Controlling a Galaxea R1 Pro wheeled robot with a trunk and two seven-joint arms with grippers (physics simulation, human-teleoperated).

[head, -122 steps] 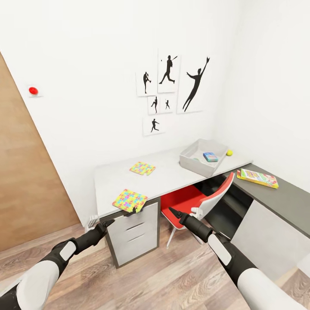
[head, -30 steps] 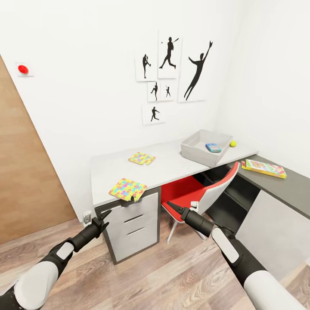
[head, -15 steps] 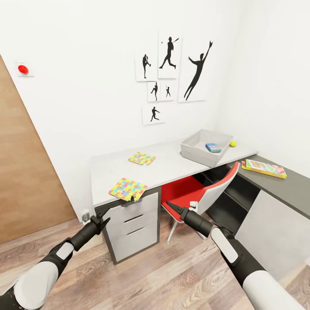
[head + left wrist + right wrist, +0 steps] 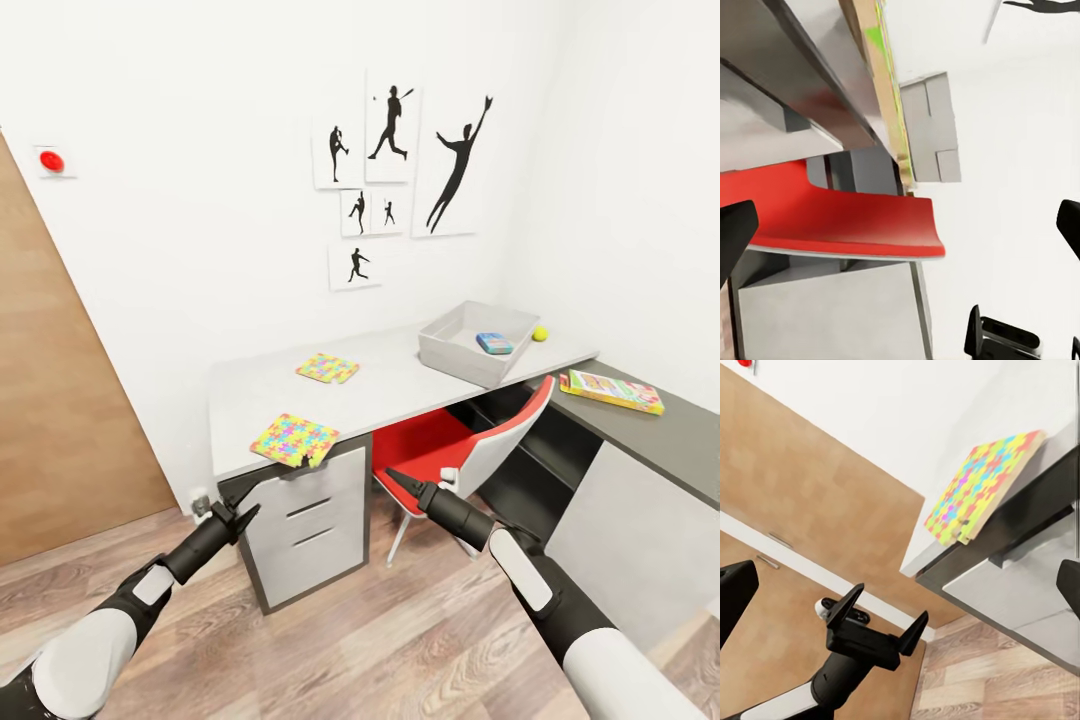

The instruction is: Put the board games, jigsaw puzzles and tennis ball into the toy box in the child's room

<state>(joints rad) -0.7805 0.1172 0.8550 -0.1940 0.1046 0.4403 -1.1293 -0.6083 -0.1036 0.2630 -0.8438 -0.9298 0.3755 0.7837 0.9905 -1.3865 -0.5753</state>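
One jigsaw puzzle (image 4: 296,440) overhangs the front edge of the white table (image 4: 400,392), and the other puzzle (image 4: 327,368) lies further back. At the table's right end, the grey toy box (image 4: 470,355) holds a blue board game (image 4: 495,343), and the tennis ball (image 4: 540,333) lies just past it. A yellow-red board game (image 4: 612,391) lies on the dark-topped cabinet. My left gripper (image 4: 243,505) hangs open below the near puzzle (image 4: 982,487), in front of the drawers. My right gripper (image 4: 393,479) is open in front of the chair.
A red chair (image 4: 440,450) is tucked under the table between the drawer unit (image 4: 310,530) and the dark-topped cabinet (image 4: 660,440). A wooden door (image 4: 60,400) fills the left wall. Wood floor (image 4: 380,640) lies open in front of me.
The whole view has shifted a little over the four seconds. In the last second my left gripper has stayed practically still below the desk edge; the right arm has barely moved.
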